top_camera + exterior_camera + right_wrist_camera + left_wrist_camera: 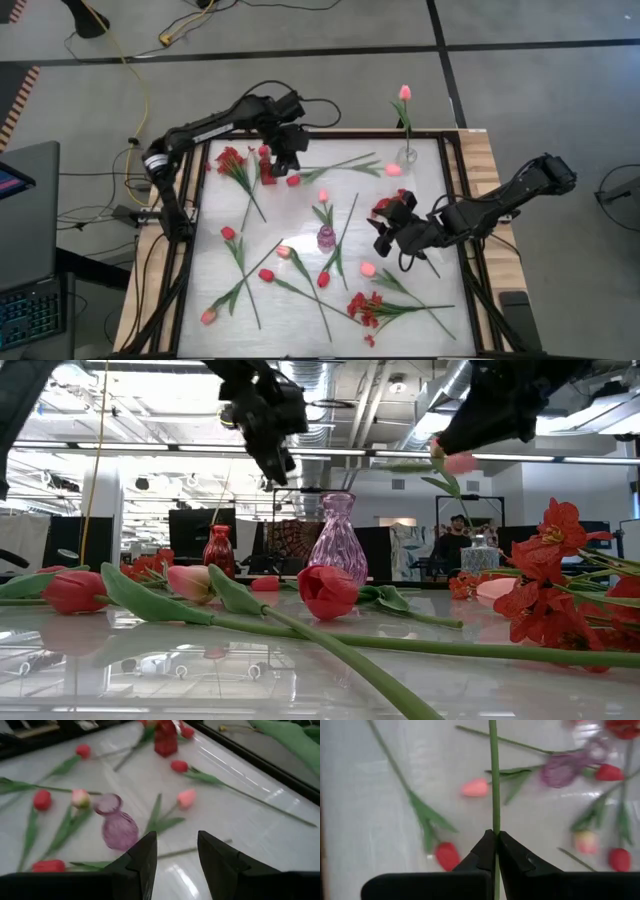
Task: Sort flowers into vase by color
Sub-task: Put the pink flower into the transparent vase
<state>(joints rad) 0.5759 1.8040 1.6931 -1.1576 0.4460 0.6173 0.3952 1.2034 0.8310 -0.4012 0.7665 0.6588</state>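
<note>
Your left gripper (pixel 496 851) is pinched tight on a green stem (pixel 493 780), lifted above the table's (pixel 430 290) far side near the red vase (pixel 268 176). Your right gripper (pixel 176 851) hangs spread and empty, near the purple vase (pixel 116 824). Other flowers (pixel 240 168) lie scattered around.

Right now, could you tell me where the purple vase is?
In the high view, the purple vase stands upright near the table's middle, among loose tulips, left of the right gripper.
</note>
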